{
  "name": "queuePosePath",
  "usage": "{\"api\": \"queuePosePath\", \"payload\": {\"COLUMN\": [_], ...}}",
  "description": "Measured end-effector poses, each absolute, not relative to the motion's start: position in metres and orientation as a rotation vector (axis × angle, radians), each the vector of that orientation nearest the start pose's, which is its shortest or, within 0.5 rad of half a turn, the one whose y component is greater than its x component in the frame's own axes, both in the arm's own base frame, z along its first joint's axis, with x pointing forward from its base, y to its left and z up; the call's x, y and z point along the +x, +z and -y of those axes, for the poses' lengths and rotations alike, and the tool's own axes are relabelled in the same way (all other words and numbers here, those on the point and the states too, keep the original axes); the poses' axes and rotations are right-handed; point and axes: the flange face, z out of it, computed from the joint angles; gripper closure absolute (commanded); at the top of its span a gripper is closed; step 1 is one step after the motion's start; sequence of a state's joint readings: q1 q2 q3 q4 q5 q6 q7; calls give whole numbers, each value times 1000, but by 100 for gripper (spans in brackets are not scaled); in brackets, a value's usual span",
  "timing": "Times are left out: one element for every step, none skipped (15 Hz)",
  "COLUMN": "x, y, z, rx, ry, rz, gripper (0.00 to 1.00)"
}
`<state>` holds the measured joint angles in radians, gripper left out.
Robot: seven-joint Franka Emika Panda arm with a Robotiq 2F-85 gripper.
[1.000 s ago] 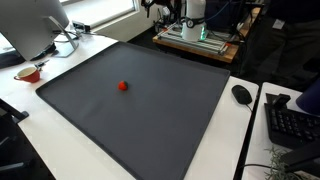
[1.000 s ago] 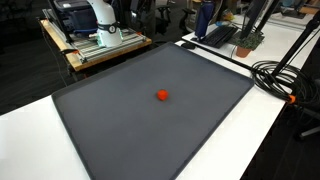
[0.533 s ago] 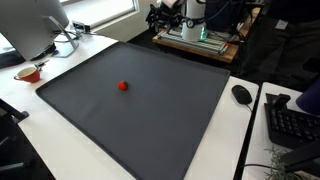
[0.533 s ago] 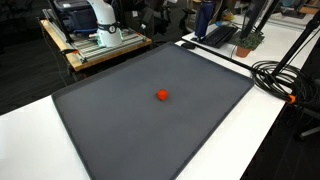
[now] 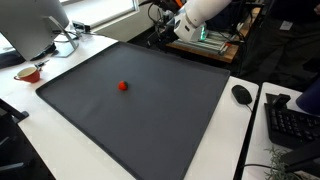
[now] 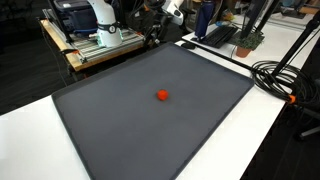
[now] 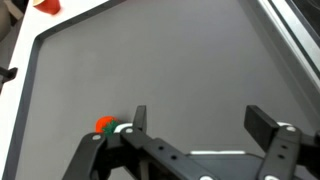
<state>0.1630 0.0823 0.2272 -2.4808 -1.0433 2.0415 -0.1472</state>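
A small red ball-like thing with a green bit lies on the dark grey mat in both exterior views. In the wrist view it shows just left of the left finger, far below on the mat. My gripper is open and empty, high above the mat's far edge. In the exterior views the gripper hangs near the mat's back edge, well away from the red thing.
A red cup and a monitor stand on the white table beside the mat. A mouse and keyboard lie on the other side. Black cables run along the table. A cart with gear stands behind.
The arm has swung into view above the mat's far edge and lowered toward it. The red thing has not moved.
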Motion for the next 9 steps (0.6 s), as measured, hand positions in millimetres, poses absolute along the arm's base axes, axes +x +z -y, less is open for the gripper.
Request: {"api": "queuePosePath", "payload": {"x": [425, 432, 439, 444, 446, 448, 448, 448, 448], "y": [236, 231, 228, 227, 226, 226, 227, 227, 227], "z": [-122, -121, -120, -120, -121, -121, -122, -122, -123], "rx": [1774, 1712, 1674, 1660, 1654, 1650, 1648, 1646, 1646], "ry": [-448, -451, -453, -455, -454, -453, -451, -451, -451], "rz": [-1413, -1427, -1431, -1430, -1429, -1429, -1429, -1430, -1430], "gripper": [0, 0, 0, 0, 0, 0, 0, 0, 0]}}
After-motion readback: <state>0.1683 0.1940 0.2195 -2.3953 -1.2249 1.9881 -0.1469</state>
